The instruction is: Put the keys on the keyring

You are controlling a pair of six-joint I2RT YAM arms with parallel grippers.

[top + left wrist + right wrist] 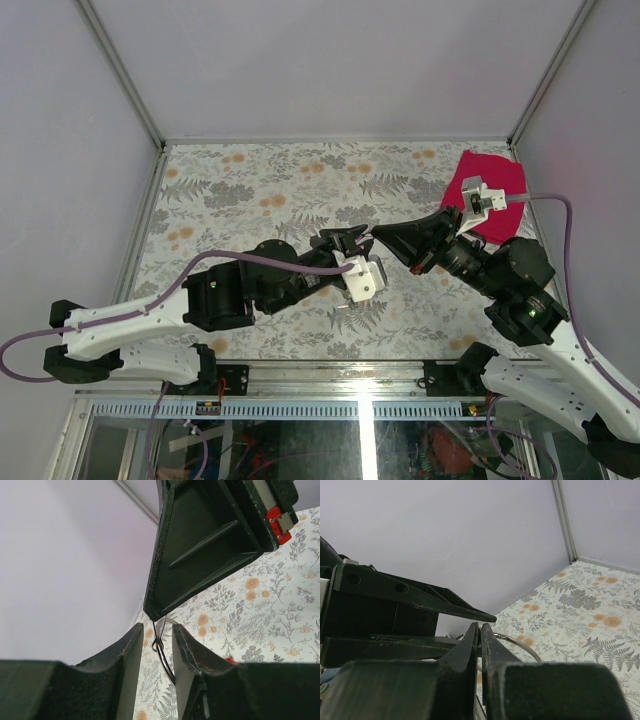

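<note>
Both grippers meet tip to tip above the middle of the table. My right gripper (379,234) (479,625) is shut on the keyring (524,645), whose shiny wire curves out to the right of its jaws. In the left wrist view the keyring (165,661) hangs from the right gripper's black tip (161,611), a thin loop linked to a darker ring. It hangs between the fingers of my left gripper (357,239) (157,626), which stand apart, with a gap left of the wire. A small red spot (228,659) peeks over one finger. I make out no keys.
A red cloth (497,185) lies at the back right corner of the flowered table (250,190). Pale walls with metal corner posts (120,70) enclose the table on three sides. The arms' bases and cables sit along the near edge.
</note>
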